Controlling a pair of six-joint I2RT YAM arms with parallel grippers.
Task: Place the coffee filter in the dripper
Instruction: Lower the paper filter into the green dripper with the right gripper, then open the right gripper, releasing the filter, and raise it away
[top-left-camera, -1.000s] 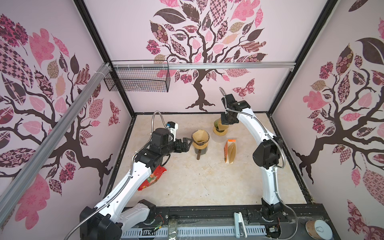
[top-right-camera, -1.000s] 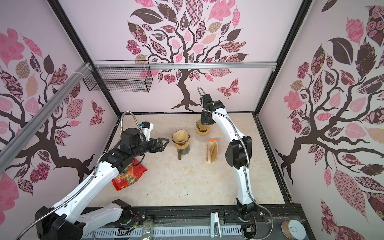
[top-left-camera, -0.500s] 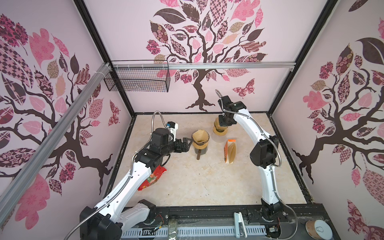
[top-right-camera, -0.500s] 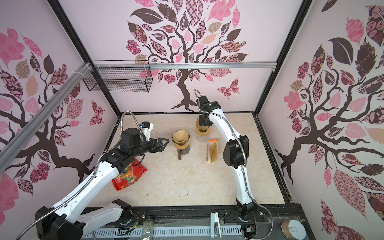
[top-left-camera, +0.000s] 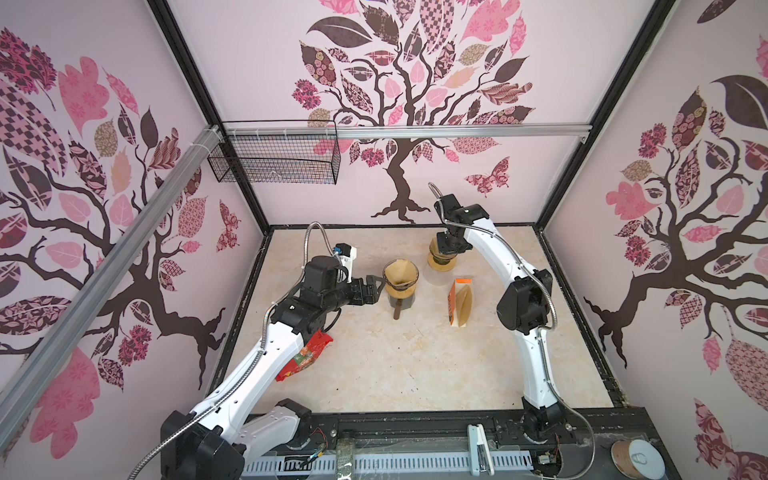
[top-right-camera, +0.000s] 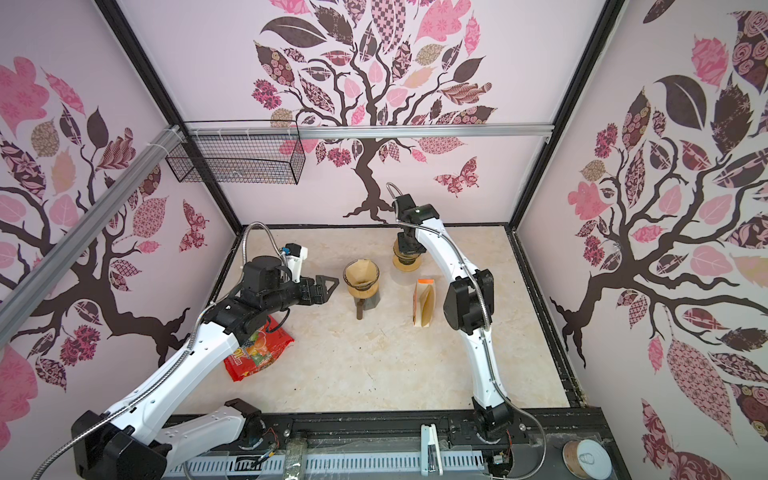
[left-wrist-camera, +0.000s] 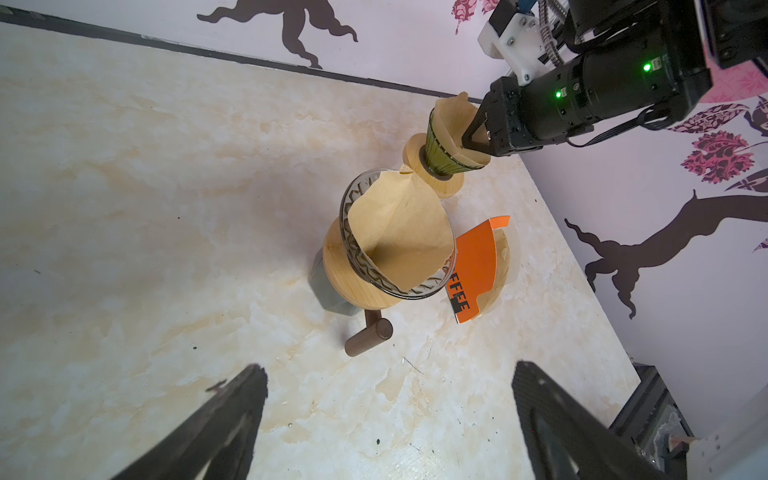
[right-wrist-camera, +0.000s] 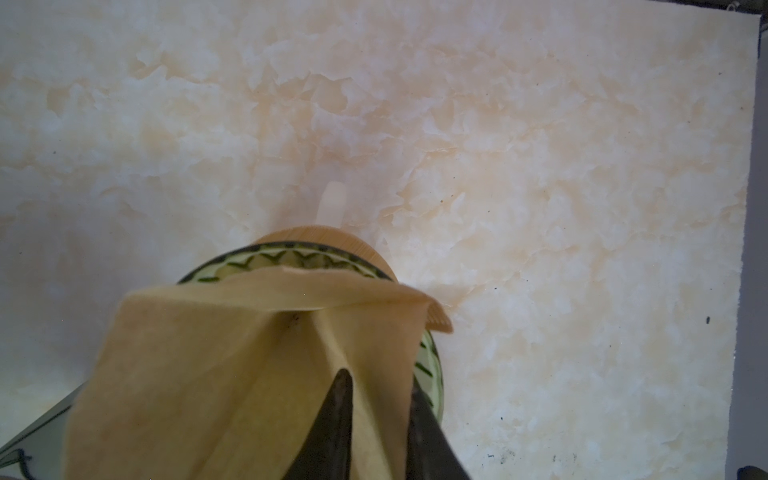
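Note:
A brown paper coffee filter (right-wrist-camera: 249, 374) sits in the green ribbed dripper (right-wrist-camera: 291, 257) on a wooden collar at the back of the table (top-left-camera: 441, 261). My right gripper (right-wrist-camera: 378, 384) points down into it. Its jaws stand a little apart astride one wall of the filter, which also shows in the left wrist view (left-wrist-camera: 453, 120). A second dripper (top-left-camera: 401, 286), glass on a wooden collar with a brown handle, stands mid-table with its own filter (left-wrist-camera: 395, 245) inside. My left gripper (top-left-camera: 380, 286) hovers open just left of it, holding nothing.
An orange pack of filters (top-left-camera: 459, 301) stands right of the glass dripper. A red snack bag (top-right-camera: 257, 351) lies under the left arm. A wire basket (top-left-camera: 274, 160) hangs on the back-left wall. A tin (top-left-camera: 636, 457) sits outside the front right corner.
The right gripper shifted slightly left over the green dripper, and its jaws have parted a little around the filter wall. The left arm has not moved.

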